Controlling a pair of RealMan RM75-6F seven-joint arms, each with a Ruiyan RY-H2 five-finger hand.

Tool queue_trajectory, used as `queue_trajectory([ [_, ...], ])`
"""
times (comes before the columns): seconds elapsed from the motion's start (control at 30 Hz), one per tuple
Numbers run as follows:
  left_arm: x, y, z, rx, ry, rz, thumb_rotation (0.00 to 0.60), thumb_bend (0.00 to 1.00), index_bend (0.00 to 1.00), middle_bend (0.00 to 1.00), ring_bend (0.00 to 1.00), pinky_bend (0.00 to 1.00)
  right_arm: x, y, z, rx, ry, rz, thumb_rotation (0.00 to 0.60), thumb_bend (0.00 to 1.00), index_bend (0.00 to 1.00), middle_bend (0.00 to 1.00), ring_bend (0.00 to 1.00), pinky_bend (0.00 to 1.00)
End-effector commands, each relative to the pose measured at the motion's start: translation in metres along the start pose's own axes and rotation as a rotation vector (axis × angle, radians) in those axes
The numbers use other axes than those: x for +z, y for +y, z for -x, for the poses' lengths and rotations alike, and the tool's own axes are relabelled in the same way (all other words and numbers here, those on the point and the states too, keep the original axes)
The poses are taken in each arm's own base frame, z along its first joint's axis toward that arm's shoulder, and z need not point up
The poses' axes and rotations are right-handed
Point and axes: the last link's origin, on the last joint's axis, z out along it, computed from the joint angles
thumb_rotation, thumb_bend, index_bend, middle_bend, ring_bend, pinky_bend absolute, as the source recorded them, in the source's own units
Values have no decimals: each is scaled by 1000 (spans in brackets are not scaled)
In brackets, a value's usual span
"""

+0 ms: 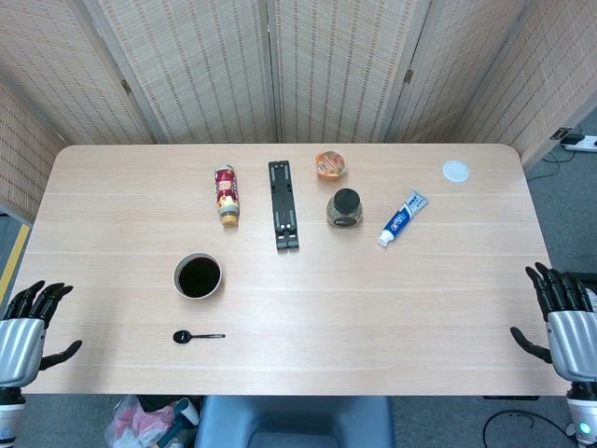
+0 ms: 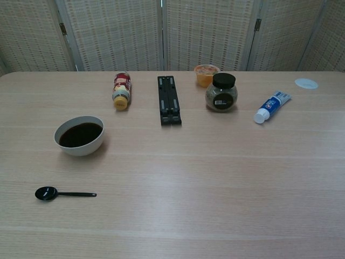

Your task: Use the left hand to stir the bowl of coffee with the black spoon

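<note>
The left hand (image 1: pixel 22 334) waits off the table's (image 1: pixel 392 299) near-left corner, fingers spread and empty. The right hand (image 1: pixel 565 322) mirrors it. The black spoon (image 1: pixel 196 336) lies flat, unclaimed, at 6 o'clock from the bowl of coffee (image 1: pixel 198 276), handle toward 3 o'clock.

This looks like a robot test room or lab set up indoors, not a lived-in home. A pale wood-grain desk (image 1: pixel 373 308) stands boxed in by folding woven-cane screens (image 1: pixel 336 65), with grey carpet (image 1: pixel 560 187) and a white power strip (image 1: pixel 583 143) on the floor beyond the right edge.
</note>
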Motion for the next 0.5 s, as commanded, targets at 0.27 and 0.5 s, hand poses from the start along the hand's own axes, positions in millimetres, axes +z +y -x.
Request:
queue_trajectory([
  [0.27, 17, 16, -1, 5, -41, 113, 600, 187, 314, 355, 289, 258, 7, 0, -4, -2, 0, -12, 600, 122, 0, 68, 76, 90],
  [0.5, 36, 44, 6, -4, -69, 279, 600, 187, 433, 567, 490, 545, 10, 0, -4, -7, -7, -11, 600, 123, 0, 68, 76, 90],
])
